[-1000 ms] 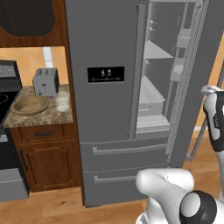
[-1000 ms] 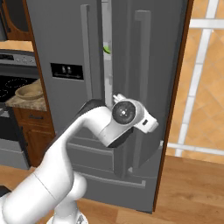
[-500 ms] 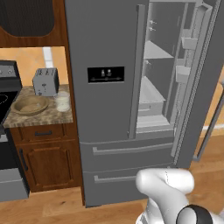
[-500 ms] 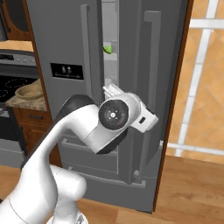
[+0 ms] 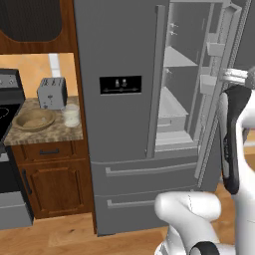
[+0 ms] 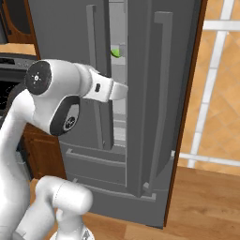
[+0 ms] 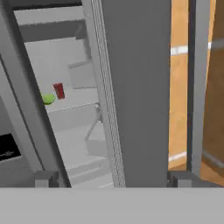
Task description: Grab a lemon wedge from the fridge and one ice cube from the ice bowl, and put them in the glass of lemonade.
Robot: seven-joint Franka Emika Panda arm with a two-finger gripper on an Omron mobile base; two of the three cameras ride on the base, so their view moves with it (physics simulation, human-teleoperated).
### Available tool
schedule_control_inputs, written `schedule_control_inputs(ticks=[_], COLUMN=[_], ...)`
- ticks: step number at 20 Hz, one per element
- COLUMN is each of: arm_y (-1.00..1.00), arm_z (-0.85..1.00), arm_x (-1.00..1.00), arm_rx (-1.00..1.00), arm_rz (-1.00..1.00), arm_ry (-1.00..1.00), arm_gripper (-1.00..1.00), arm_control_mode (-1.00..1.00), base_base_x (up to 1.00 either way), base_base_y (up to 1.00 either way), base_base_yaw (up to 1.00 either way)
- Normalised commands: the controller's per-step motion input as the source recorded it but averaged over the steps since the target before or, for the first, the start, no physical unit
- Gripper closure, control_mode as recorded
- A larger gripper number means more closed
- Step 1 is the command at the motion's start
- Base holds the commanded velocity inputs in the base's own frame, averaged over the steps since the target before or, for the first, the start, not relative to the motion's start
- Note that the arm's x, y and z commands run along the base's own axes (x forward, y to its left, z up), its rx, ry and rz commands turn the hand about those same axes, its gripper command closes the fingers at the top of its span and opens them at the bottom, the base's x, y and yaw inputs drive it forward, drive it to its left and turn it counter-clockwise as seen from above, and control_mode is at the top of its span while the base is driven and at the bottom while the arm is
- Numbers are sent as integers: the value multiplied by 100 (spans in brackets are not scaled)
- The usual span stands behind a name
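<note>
The dark-grey fridge (image 5: 122, 60) has its right door (image 5: 219, 99) swung open, baring pale shelves. A small yellow-green lemon wedge (image 7: 48, 99) lies on an inner shelf and shows through the door gap as the wedge (image 6: 116, 52). My gripper (image 7: 113, 178) is open, its fingertips (image 7: 46, 178) wide apart on either side of the open door's edge, holding nothing. My hand (image 6: 115, 90) is in front of the gap between the doors. On the counter to the left sit the tan ice bowl (image 5: 34, 119) and the glass of lemonade (image 5: 71, 115). The ice cube is too small to make out.
A silver toaster (image 5: 52, 93) stands behind the bowl on the granite counter (image 5: 50, 133). A black stove (image 5: 7, 114) is at the far left. A small red item (image 7: 58, 90) stands beside the wedge. Wooden floor (image 6: 211, 201) lies to the right of the fridge.
My jaws have opened and let go of the fridge door. The arm has lifted and swung, so the hand now points into the fridge opening.
</note>
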Motion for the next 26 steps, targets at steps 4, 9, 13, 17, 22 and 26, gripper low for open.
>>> schedule_control_inputs(ticks=[4, 9, 13, 17, 22, 26], arm_y=[99, 72, 17, -38, -47, -19], arm_z=[6, -11, -35, -17, -17, -20], arm_x=[78, 84, 94, 24, 18, 47], arm_rx=[-63, -74, -63, -9, 0, -1], arm_rz=[-3, 0, 0, -2, -5, -4], arm_ry=[39, 45, 29, 0, 12, 30], arm_gripper=[-100, -100, -100, -100, -100, -100], arm_control_mode=[-100, -100, -100, -100, -100, -100], base_base_x=[0, 0, 0, 0, 0, 0], base_base_y=[0, 0, 0, 0, 0, 0], base_base_yaw=[0, 0, 0, 0, 0, 0])
